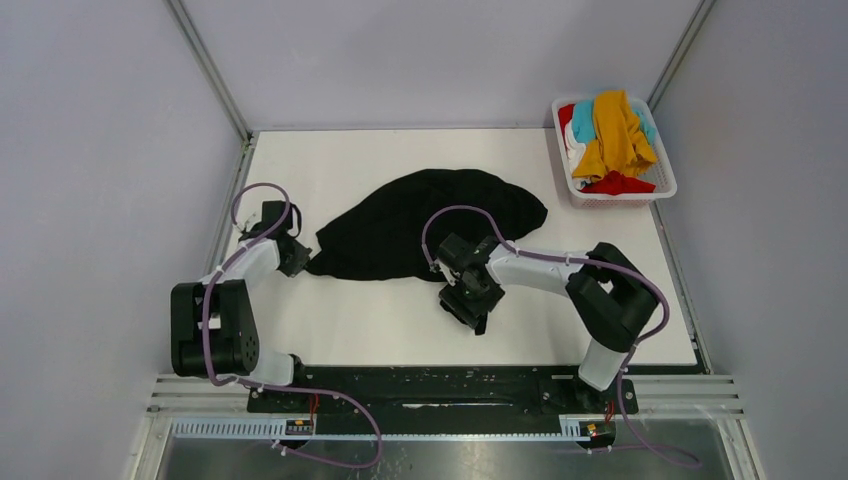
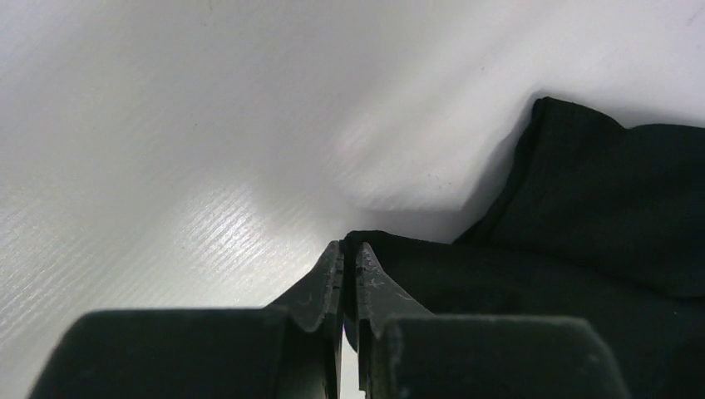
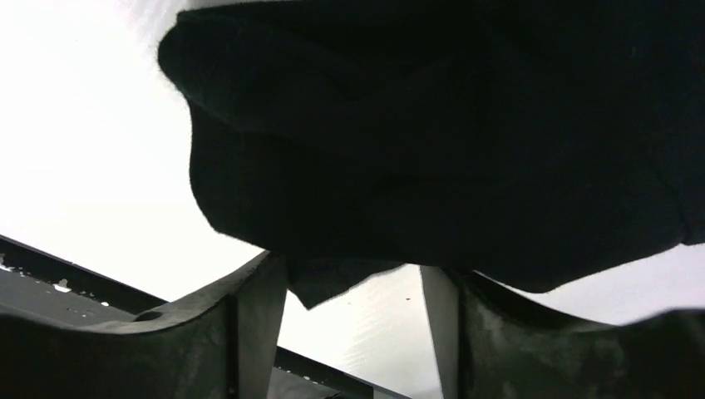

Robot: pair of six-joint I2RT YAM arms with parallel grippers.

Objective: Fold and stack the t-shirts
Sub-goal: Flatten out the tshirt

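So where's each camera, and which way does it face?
Top: above and behind the robot, looking down on the table, black tee and basket; left arm and right arm show.
Left wrist: on the left arm, looking along the left claw, shut on the tee's edge.
Right wrist: on the right arm, looking past the open right claw at the tee.
Shared: all see the tee.

Top view high above, looking down at table point(image 1: 400, 330); wrist views low, close; all three share black t-shirt point(image 1: 400, 225)
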